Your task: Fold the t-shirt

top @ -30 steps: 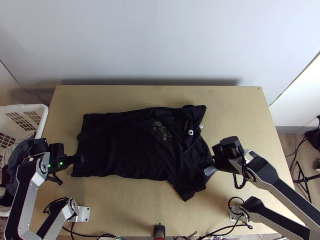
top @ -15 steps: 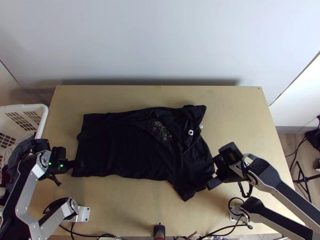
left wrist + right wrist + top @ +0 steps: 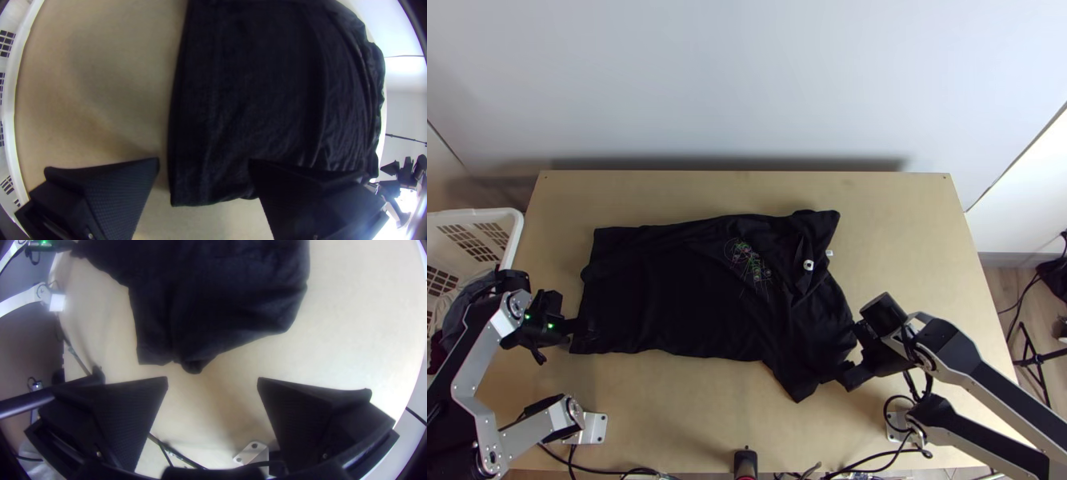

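T-shirt (image 3: 683,292) is black, lying on the light wooden table (image 3: 915,232). Long body runs left to right: straight hem end at left, collar and sleeve end at right. Body is laid out mostly flat with soft creases; right end is rumpled and overlapped, one sleeve (image 3: 799,380) angled toward the near side. Thin coloured-line print (image 3: 751,264) faces up right of the shirt's middle. Small white tag (image 3: 809,265) on the rumpled part, another white bit (image 3: 829,253) at the cloth's far right edge.

My left gripper (image 3: 589,328) is at the shirt's near left corner. Left wrist view: fingers spread wide, hem corner lying in the gap between them, one finger over cloth, the other over bare table. Nothing clamped.

My right gripper (image 3: 845,376) is at the shirt's near right side, by the near sleeve. Right wrist view: fingers wide apart, bare table between the tips, sleeve end near but clear of them. Holding nothing.

Rest: white basket (image 3: 483,214) with cloth items (image 3: 463,308) in it, left of the table. Black device (image 3: 745,460) at the near edge, around the middle, cables (image 3: 875,464) running beside it. Black stand (image 3: 1031,364) on the floor, right of the table.
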